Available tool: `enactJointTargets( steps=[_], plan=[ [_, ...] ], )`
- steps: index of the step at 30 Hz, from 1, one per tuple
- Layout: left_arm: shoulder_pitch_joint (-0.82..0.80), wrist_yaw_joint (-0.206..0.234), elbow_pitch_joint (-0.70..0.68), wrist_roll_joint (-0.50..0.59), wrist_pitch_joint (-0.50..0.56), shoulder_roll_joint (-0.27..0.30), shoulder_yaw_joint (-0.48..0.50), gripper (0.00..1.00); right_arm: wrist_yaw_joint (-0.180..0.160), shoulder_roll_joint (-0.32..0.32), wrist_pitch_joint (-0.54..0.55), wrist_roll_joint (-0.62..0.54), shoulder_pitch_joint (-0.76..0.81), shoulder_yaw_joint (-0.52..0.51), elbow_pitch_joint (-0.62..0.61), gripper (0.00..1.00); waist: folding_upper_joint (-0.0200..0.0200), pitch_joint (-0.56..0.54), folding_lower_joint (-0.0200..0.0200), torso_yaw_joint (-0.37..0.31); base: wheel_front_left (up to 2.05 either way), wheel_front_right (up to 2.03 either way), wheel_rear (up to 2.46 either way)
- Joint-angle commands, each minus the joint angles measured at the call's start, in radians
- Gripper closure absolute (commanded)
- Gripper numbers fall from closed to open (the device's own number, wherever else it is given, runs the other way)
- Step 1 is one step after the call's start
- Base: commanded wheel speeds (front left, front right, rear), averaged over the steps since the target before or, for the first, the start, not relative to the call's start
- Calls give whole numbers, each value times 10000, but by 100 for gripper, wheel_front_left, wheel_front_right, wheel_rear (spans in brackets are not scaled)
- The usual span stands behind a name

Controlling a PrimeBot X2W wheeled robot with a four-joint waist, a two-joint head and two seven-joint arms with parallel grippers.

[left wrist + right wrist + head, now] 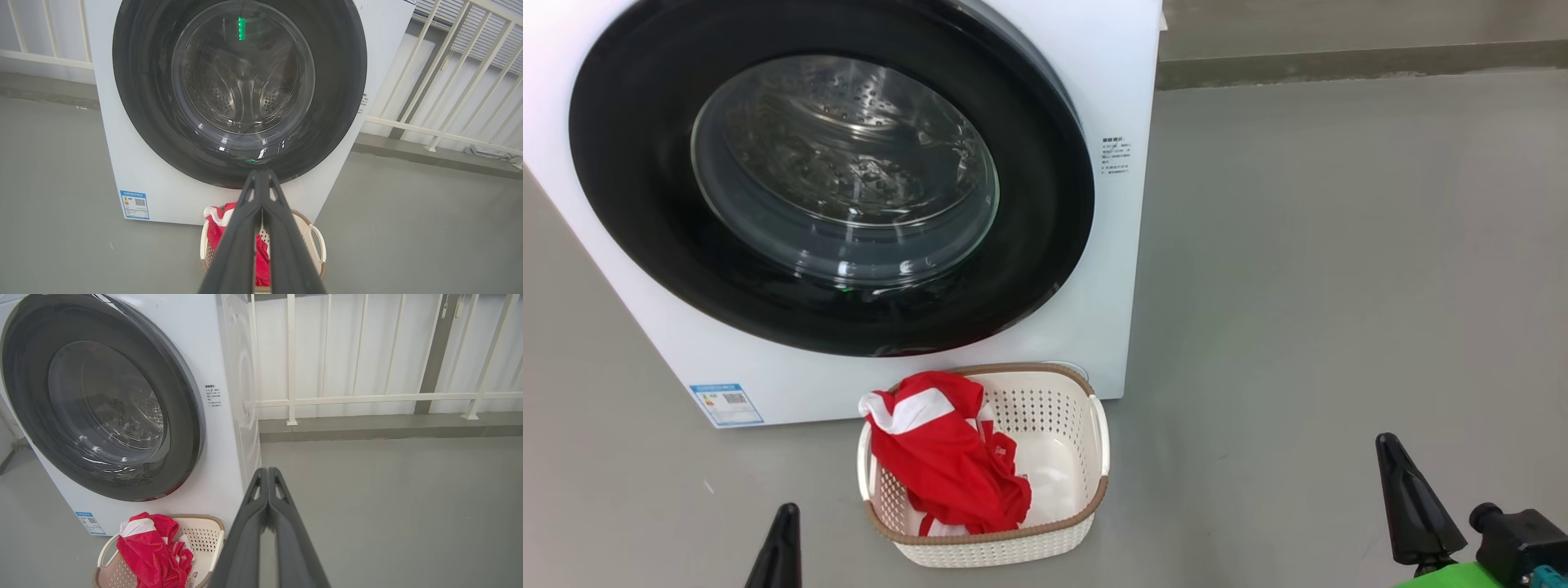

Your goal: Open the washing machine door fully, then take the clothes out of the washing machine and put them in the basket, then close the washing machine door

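Door [845, 171] closed upper left, clothes [952, 461] lay in basket [1013, 549] btm center, L gripper [261, 173] & R gripper [267, 470] fingers were pressed together, empty.

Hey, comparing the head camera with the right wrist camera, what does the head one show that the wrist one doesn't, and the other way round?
Head view, not right wrist view: the left gripper, shut, at the lower left, and the basket with its whole near rim. Right wrist view, not head view: the white railing and the side panel of the washing machine. Both: the washing machine door closed, the red clothes lying in the basket, the blue label sticker, and the right gripper, shut and holding nothing.
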Motion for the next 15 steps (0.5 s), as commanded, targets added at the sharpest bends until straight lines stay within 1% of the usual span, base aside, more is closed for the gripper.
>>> enactJointTargets(
  steps=[1,3,7,15],
  plan=[
    [-212,-9,-191,-306,63,72,67,100,-2,-77,66,431,-285,-2,-218,100,0,-5,21,6,0,0,0],
    [-223,-10,-186,-415,90,74,69,100,-2,-80,96,546,-296,-1,-211,100,0,-5,21,9,0,0,0],
    [-284,-15,-148,-843,194,82,77,100,-3,-91,211,1003,-363,2,-165,100,0,31,0,21,0,0,0],
    [-418,-26,-73,-1704,416,100,107,100,-6,-114,446,1923,-505,6,-81,100,0,69,-1,44,0,0,0]
  ],
)
